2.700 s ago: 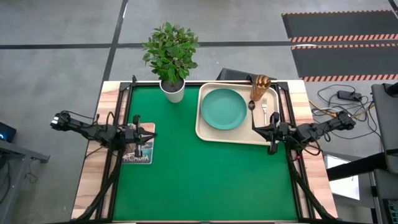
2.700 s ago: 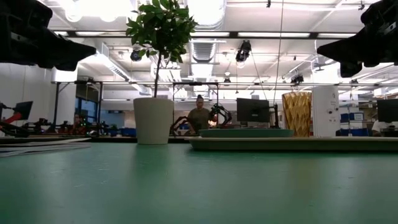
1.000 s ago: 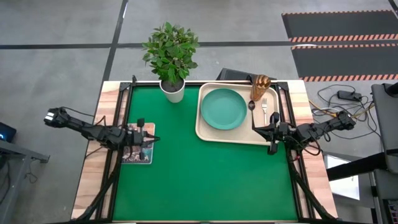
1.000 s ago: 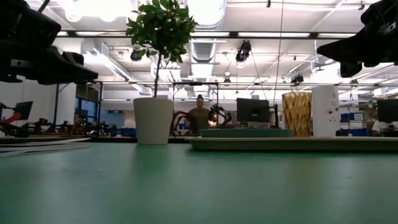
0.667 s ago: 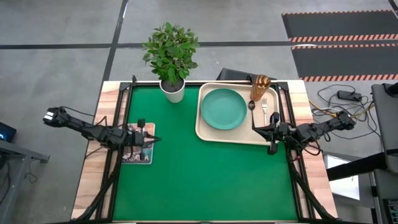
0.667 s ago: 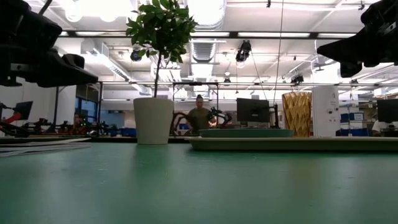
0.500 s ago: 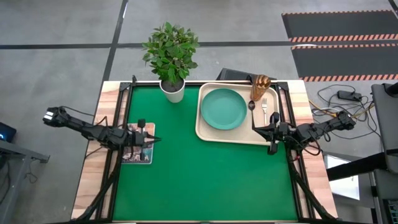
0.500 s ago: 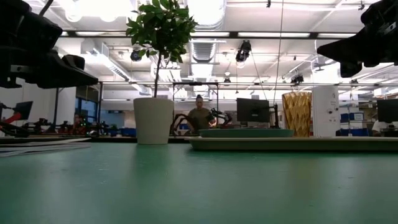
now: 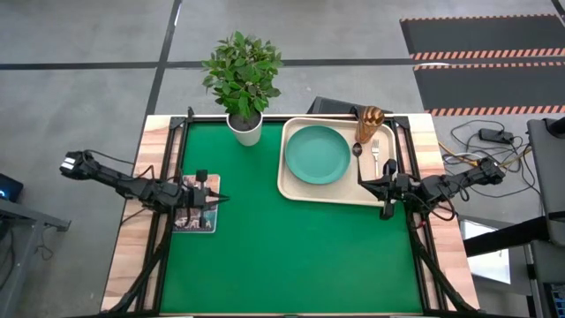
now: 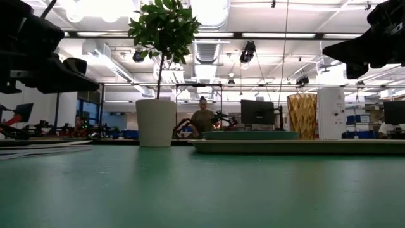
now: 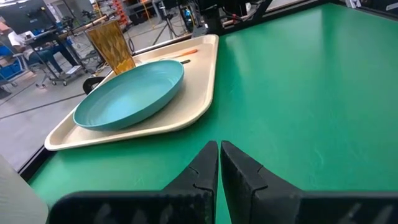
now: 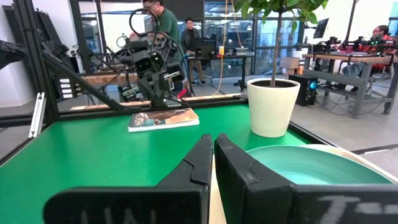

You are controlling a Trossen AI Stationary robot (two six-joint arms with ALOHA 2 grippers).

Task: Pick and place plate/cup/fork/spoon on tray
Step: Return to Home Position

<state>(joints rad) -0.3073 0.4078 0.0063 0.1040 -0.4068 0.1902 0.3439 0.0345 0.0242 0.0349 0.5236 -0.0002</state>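
Observation:
The cream tray [image 9: 291,185] lies at the table's far right. On it rest the teal plate [image 9: 317,155], the amber cup [image 9: 369,124] standing at its far right corner, the fork [image 9: 375,157] and the dark spoon [image 9: 357,150] beside it. My right gripper [image 9: 362,183] is shut and empty, above the tray's near right corner. My left gripper [image 9: 214,194] is shut and empty, above a book [image 9: 196,217] at the table's left side. The left wrist view shows the plate [image 11: 130,93], the tray [image 11: 186,115] and the cup [image 11: 112,43].
A white pot with a leafy plant [image 9: 245,128] stands at the far edge, left of the tray. Bare green mat [image 9: 282,256] covers the middle and near half. People stand in the room behind the table [image 10: 202,117].
My left gripper has dipped slightly lower above the book, and it stays shut.

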